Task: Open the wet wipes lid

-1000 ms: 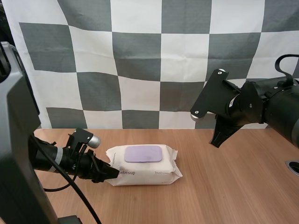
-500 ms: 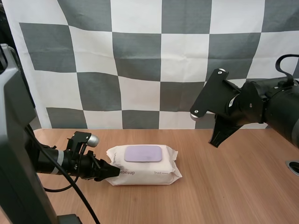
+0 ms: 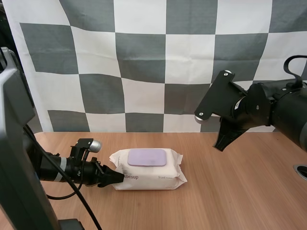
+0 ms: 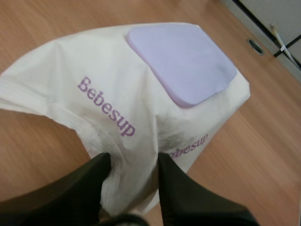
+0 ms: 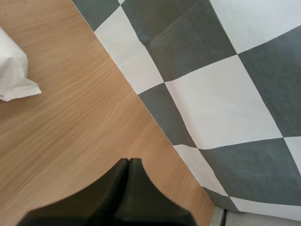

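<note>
Down at the left, the left gripper [image 3: 115,178] sits low over the table [image 3: 240,191], its two fingers [image 4: 94,172] pinching the left end of the wet wipes pack [image 3: 149,176] between them. The pack lies flat mid-table, its purple lid [image 3: 147,157] on top and closed. Off right, the right gripper [image 3: 222,143] hangs high, fingers pressed together, well apart from the pack.

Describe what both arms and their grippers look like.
Both arms are black. The left arm has a silver band and a silver knob; the left gripper has two tapering black fingers. The right arm is bulkier, with a flat plate bearing two silver bolts; the right gripper forms a dark wedge.
</note>
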`<move>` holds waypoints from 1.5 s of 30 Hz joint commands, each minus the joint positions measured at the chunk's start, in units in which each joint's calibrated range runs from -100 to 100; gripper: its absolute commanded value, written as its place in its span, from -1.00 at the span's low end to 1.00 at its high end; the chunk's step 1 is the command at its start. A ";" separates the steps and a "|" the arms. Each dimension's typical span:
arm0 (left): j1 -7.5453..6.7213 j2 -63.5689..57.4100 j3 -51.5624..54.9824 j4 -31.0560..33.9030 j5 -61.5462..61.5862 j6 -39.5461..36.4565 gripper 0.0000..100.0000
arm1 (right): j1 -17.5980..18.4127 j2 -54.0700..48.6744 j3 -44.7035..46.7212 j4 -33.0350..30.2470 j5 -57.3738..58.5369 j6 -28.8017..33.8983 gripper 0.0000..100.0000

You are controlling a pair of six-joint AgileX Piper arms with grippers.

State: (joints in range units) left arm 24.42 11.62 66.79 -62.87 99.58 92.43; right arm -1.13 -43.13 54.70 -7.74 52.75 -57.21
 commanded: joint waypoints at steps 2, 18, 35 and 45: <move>-0.01 0.07 -0.07 0.93 0.42 0.90 -1.00 | 0.03 0.05 0.02 3.17 5.58 -11.71 -1.00; -0.01 0.07 0.07 5.50 0.42 -0.26 -1.00 | 5.65 1.53 0.02 37.87 27.66 -42.79 -1.00; -0.01 0.07 0.07 5.28 0.42 -0.26 -1.00 | 15.26 18.07 0.02 28.11 2.60 -30.87 -1.00; -0.01 0.07 0.07 4.93 0.42 -0.26 -1.00 | 17.32 25.35 0.02 27.95 2.37 -27.50 -0.69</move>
State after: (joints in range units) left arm 24.42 11.62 66.79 -57.85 99.98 92.43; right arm 16.03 -18.73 54.70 20.24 55.27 -85.48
